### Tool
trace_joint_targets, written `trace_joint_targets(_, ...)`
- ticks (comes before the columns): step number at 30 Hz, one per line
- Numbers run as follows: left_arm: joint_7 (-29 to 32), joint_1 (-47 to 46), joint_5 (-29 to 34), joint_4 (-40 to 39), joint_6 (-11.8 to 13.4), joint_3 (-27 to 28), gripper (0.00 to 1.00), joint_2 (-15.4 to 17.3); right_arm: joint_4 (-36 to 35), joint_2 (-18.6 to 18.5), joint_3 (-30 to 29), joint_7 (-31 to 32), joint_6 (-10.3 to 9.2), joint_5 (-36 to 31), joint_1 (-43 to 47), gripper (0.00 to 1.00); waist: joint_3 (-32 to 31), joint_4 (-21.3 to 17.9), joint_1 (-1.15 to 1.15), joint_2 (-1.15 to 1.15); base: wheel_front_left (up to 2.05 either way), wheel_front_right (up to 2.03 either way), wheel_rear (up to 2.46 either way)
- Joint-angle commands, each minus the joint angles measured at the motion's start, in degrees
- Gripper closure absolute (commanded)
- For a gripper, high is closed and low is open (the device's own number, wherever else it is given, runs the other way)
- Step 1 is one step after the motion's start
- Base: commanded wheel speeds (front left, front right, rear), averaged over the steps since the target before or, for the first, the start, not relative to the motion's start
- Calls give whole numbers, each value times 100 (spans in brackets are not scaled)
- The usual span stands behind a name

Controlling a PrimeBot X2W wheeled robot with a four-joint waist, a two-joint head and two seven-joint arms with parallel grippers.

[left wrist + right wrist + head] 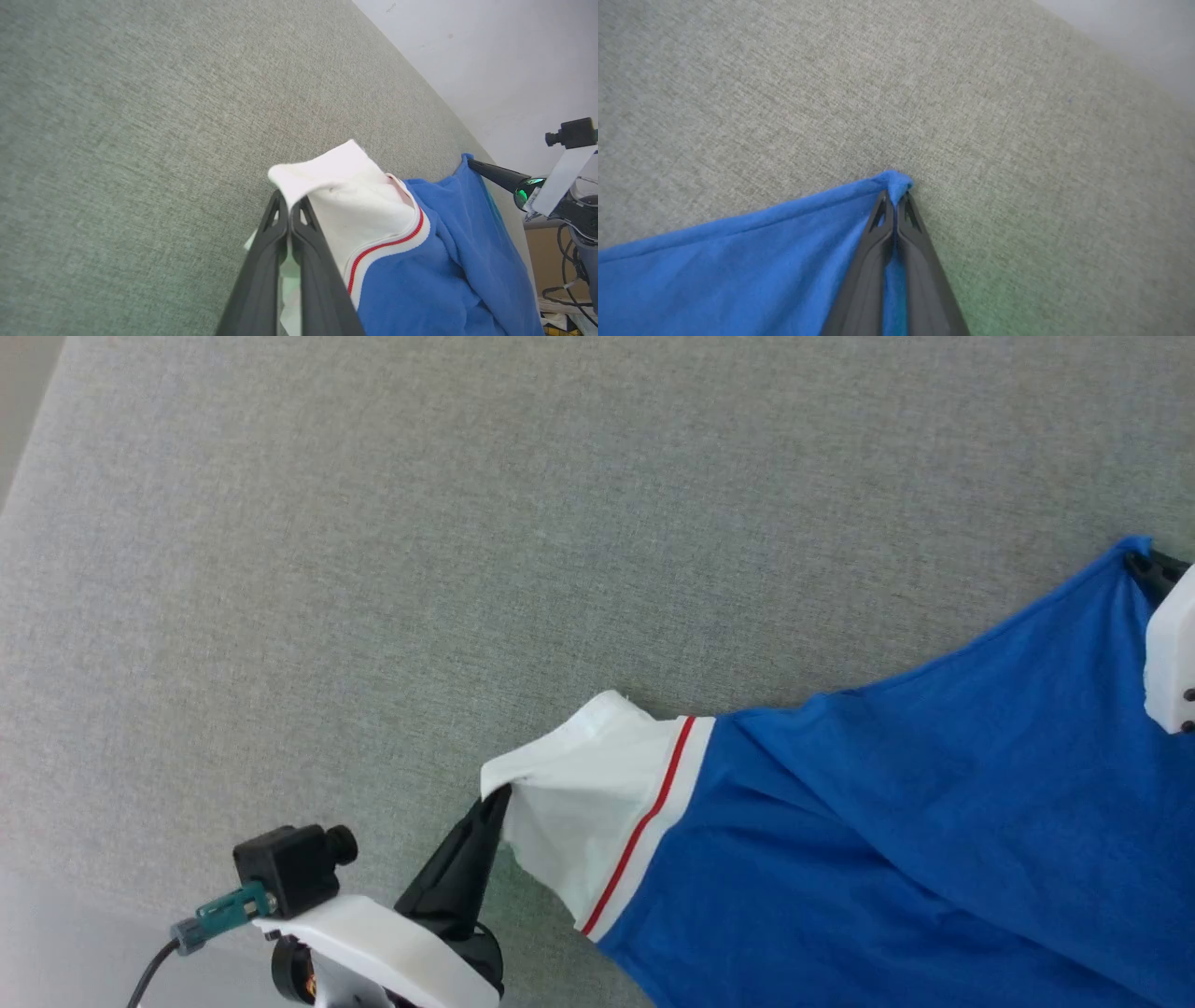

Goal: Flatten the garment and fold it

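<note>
while taut over one surface (467, 523), one garment (887, 859): sleeve (579, 793) tight in left gripper (499, 796) fingers, corner (896, 179) in right gripper (1140, 564) fingers

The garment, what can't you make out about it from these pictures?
- The garment: lower and right parts cut off by the head view's bottom and right edges.
- The right hand: mostly cut off by the head view's right edge.
- Cloth pinched in the left hand: how much is hidden by the hand itself, left wrist view.

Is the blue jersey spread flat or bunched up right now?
Not flat: the garment is creased, stretched between the left gripper pinching its white sleeve and the right gripper pinching a blue corner.
</note>
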Motion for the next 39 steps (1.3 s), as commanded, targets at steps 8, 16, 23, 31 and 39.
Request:
trace_joint_targets(8,-105,-105,114,38,196,250,100,119,35,460,-331,-740,-12,-97,211,100,-831,-567,0,-1,0,0,0)
trace_joint_targets(16,-175,-892,668,215,808,804,100,443,-289,1047,-710,-1628,-12,-184,280,100,-1606,-1086,0,-1,0,0,0)
trace_joint_targets(23,-45,-2468,1231,472,868,1048,100,805,-551,1296,-731,-2003,-12,-268,-62,100,-2077,-1403,0,-1,0,0,0)
trace_joint_targets(31,540,-4408,1594,1085,478,854,100,1065,-737,1289,-649,-1865,-12,-208,-812,100,-2431,-1533,0,-1,0,0,0)
trace_joint_targets(39,1607,-5834,1478,1800,199,540,100,994,-602,1163,-285,-1278,-12,-126,-1824,100,-2342,-1649,0,-1,0,0,0)
